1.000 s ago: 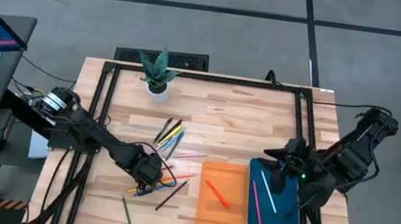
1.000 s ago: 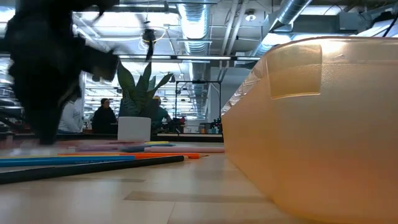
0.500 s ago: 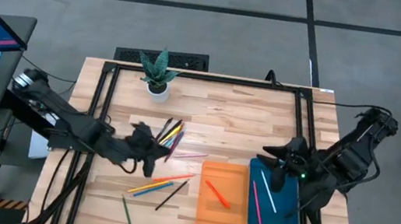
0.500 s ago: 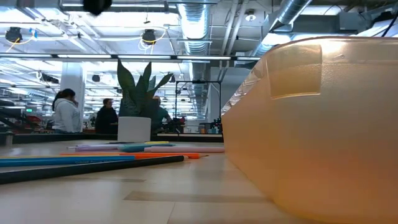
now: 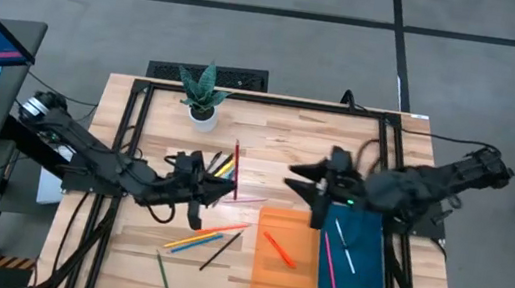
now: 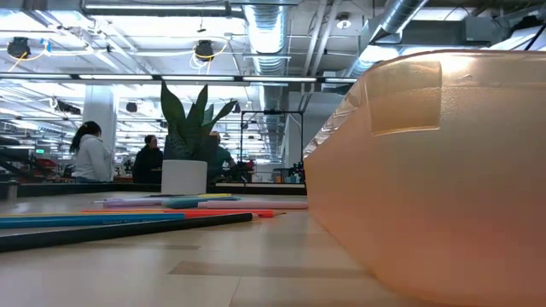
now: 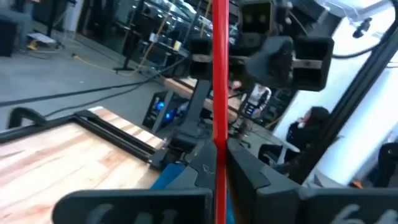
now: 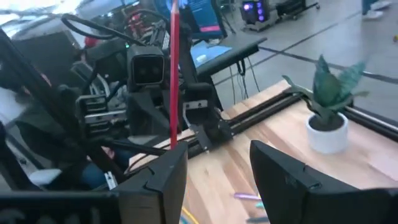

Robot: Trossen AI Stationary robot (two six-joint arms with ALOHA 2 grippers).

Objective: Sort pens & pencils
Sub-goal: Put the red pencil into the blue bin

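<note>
The left gripper (image 5: 221, 187) is clamped tight on a red pencil (image 5: 234, 168), which a second ago still lay among the loose sticks on the table (image 5: 318, 143). The arm has since pulled back from the pile at its 6 o'clock and now holds the pencil up over the middle of the table; in the left wrist view the pencil stands straight up between the 2 fingers (image 7: 245, 171).

The right gripper (image 5: 305, 179) has swung away from the blue tray (image 5: 365, 280) and come in toward 9 o'clock, its fingers apart with nothing between them. It points straight at the red pencil (image 8: 173, 74), which shows just past its fingers (image 8: 165, 177) in the right wrist view.

That looks like a hand-over being set up, though how near the right fingers are to the pencil is hard to judge from above.

The rest of the pens and pencils (image 5: 206, 238) lie loose at 9 o'clock of the orange tray (image 5: 258, 281), with more near the left gripper. 1 orange stick lies in the orange tray and 2 pale ones in the blue tray.
</note>
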